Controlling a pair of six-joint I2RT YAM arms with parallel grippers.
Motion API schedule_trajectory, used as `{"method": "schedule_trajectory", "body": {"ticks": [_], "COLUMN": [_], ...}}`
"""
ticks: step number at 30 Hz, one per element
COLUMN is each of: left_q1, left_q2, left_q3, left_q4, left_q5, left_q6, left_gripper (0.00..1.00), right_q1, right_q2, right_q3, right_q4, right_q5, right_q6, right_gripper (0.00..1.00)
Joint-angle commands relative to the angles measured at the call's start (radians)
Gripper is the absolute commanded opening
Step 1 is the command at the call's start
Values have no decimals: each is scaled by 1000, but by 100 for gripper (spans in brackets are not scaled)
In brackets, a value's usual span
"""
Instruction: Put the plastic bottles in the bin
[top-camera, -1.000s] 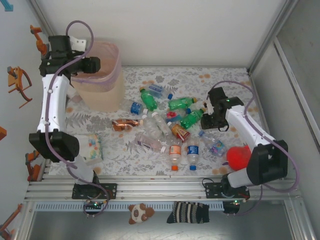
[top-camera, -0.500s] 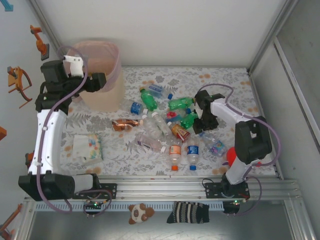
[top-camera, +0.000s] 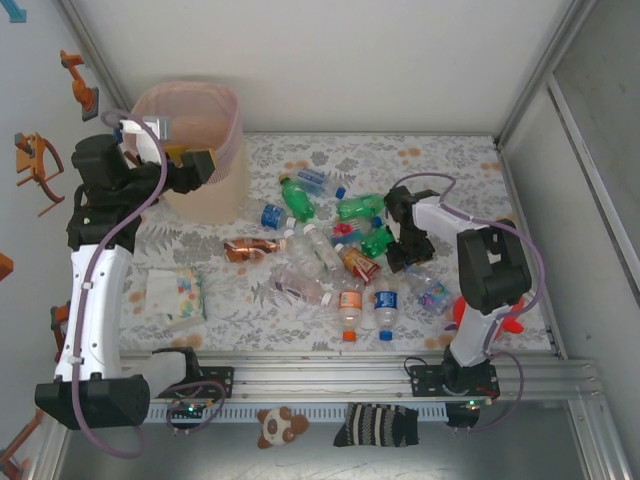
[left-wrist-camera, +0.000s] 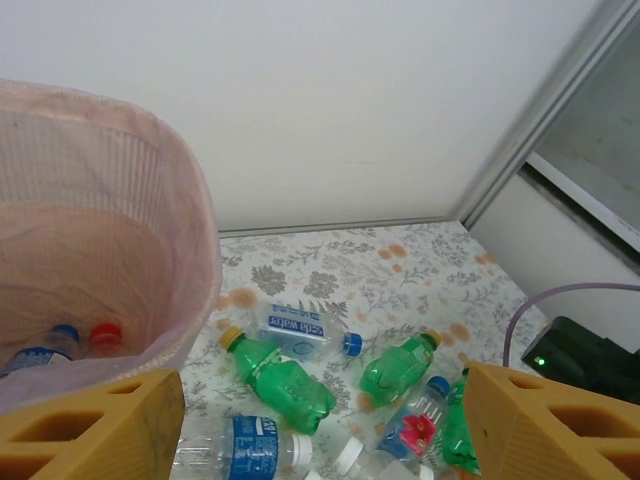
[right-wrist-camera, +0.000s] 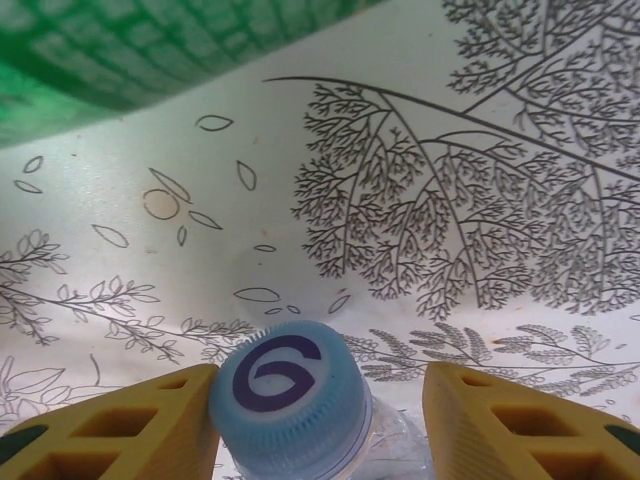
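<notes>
left gripper (left-wrist-camera: 325, 380): jaws wide, empty, beside the tall pale pink translucent bin (left-wrist-camera: 195, 260) at upper left, pulled back off its mouth. right gripper (right-wrist-camera: 320, 372): jaws part-open astride a small clear plastic bottle with a blue cap (right-wrist-camera: 285, 400), now nearer the centre pile.

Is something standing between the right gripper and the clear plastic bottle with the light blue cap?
Nothing visible: the light blue cap of the clear plastic bottle sits between the open yellow fingers of the right gripper.

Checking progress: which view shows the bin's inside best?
Left wrist: it looks into the bin at two bottles, blue- and red-capped. Top external shows the bin from above, the left arm across its rim.
</notes>
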Motion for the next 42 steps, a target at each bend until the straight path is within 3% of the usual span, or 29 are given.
{"method": "schedule_trajectory", "body": {"ticks": [1, 19, 42], "left_q1": [1, 0, -9], "left_q2": [-35, -106, -126], "left_q3": [-12, -88, -119], "left_q4": [40, 95, 146], "left_q5": [39, 62, 56], "left_q6": [-44, -126, -174], "left_gripper": [73, 73, 72], "right_q1": [-11, -39, -38], "right_q2": [17, 80, -80], "right_q3": [33, 59, 64], "right_q4": [0, -3, -55], "right_q5": [46, 1, 14], "right_q6": [12, -14, 6], "right_gripper": [53, 43, 29]}}
